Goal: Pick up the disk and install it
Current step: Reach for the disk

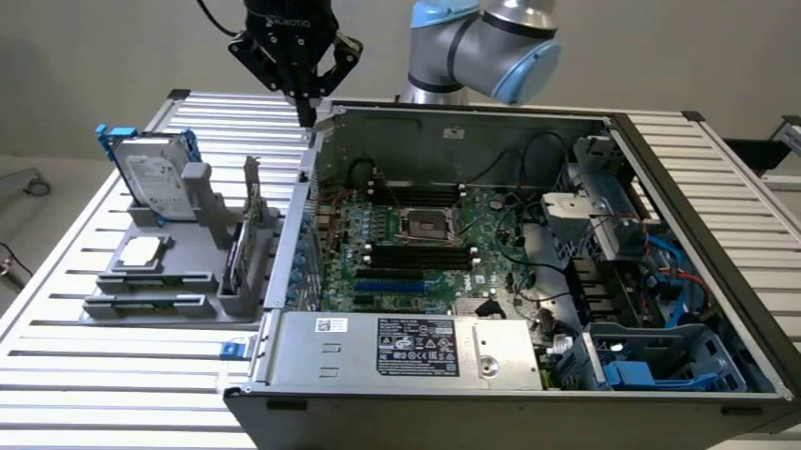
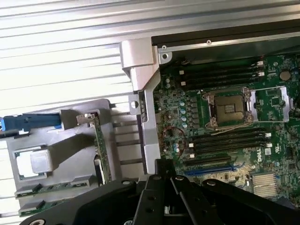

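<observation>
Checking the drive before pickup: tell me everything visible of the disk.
The flat silver-grey metal disk with a white label, framed in bright blue plastic, stands upright on edge in a slot of the grey plastic holder, at the exterior view's left of the open computer case. The shut black tool hangs apart from it.

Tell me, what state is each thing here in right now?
case: open, insides exposed
gripper: shut, empty, above the case's corner
disk: upright in the holder, not yet picked up
chip: lying flat in the holder
</observation>
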